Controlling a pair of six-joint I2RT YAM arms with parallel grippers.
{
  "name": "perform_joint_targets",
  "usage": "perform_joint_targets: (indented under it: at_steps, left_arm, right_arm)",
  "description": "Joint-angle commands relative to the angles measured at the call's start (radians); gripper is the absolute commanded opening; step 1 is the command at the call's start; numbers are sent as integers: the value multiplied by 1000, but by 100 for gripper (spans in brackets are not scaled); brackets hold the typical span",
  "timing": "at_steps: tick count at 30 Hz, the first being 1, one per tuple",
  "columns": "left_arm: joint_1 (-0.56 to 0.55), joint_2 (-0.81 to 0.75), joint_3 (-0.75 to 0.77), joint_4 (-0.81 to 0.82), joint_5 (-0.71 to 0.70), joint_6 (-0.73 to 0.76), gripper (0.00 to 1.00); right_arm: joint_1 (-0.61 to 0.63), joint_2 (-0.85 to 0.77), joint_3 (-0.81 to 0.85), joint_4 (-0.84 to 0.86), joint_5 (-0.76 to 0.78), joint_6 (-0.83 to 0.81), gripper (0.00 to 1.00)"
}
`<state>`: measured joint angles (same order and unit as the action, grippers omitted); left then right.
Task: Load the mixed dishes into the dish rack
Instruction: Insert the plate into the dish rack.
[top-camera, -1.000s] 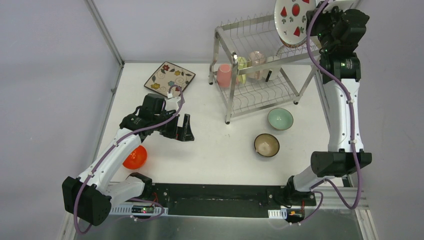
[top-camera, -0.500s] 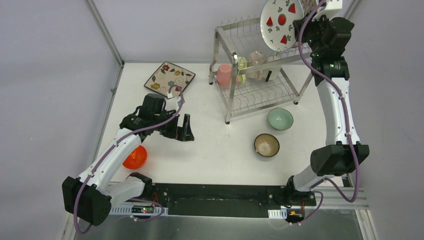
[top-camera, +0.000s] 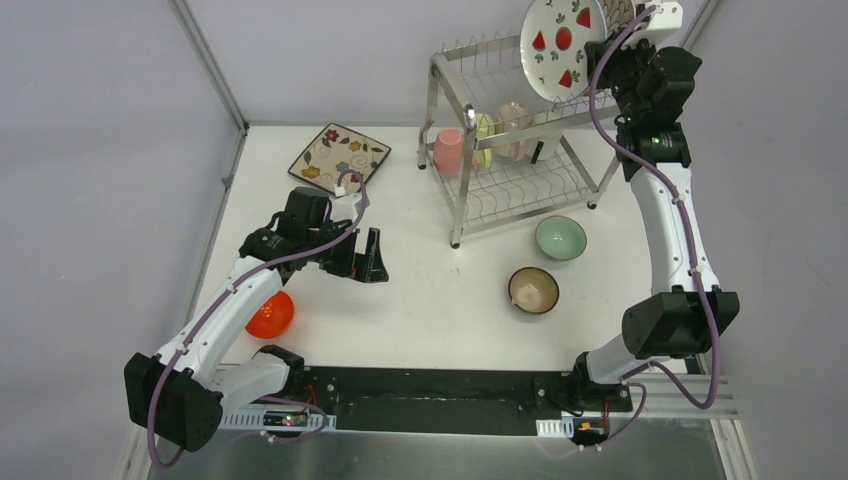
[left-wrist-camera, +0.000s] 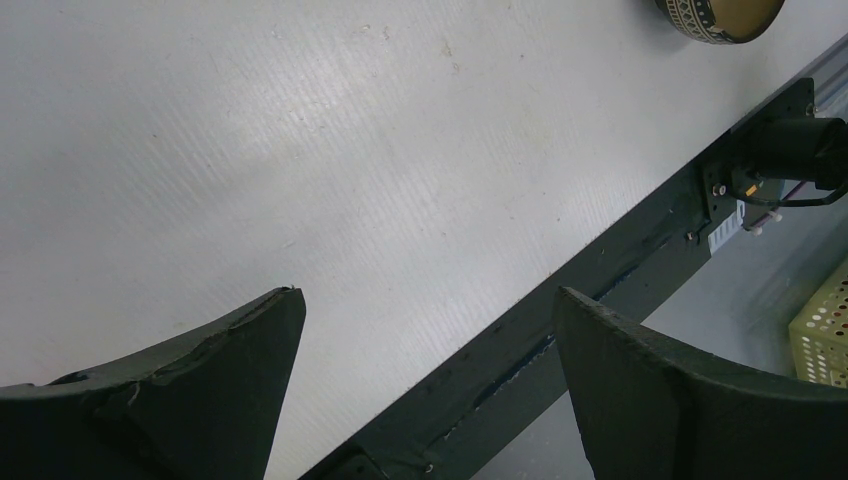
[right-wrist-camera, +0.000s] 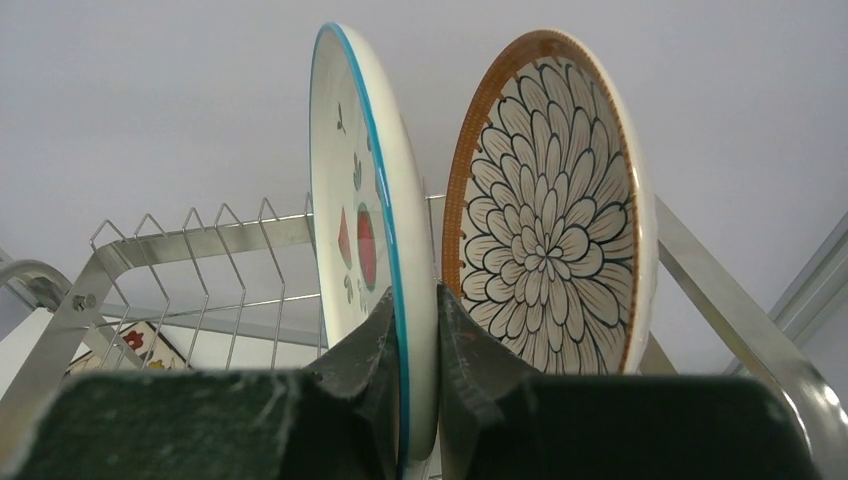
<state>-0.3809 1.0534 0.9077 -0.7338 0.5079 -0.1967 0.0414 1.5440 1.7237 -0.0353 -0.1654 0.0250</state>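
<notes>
Plate moves | our right hand (right-wrist-camera: 417, 312), clamped on the blue-rimmed white plate with red motifs (top-camera: 562, 38), has swung it left over the top tier of the silver wire dish rack (top-camera: 512, 188), beside the brown-rimmed petal-pattern plate (right-wrist-camera: 545, 210); we judge slotting close | left hand (left-wrist-camera: 425, 296) gapes, empty | plate's lower rim hidden behind that hand.

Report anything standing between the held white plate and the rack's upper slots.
Nothing visible does. The petal-pattern plate stands close beside the white plate in the right tool; the dish rack's nearby wires look bare.
</notes>
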Motion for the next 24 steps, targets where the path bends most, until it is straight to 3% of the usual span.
perform_joint_targets:
  at_steps: [1, 24]
  left_arm:
    - [-11, -13, 14, 11, 10, 17, 99]
    - [-10, -26, 14, 11, 6, 17, 99]
  right_arm:
    - [-22, -85, 16, 209, 103, -78, 0]
    - [-22, -93, 57, 234, 139, -108, 0]
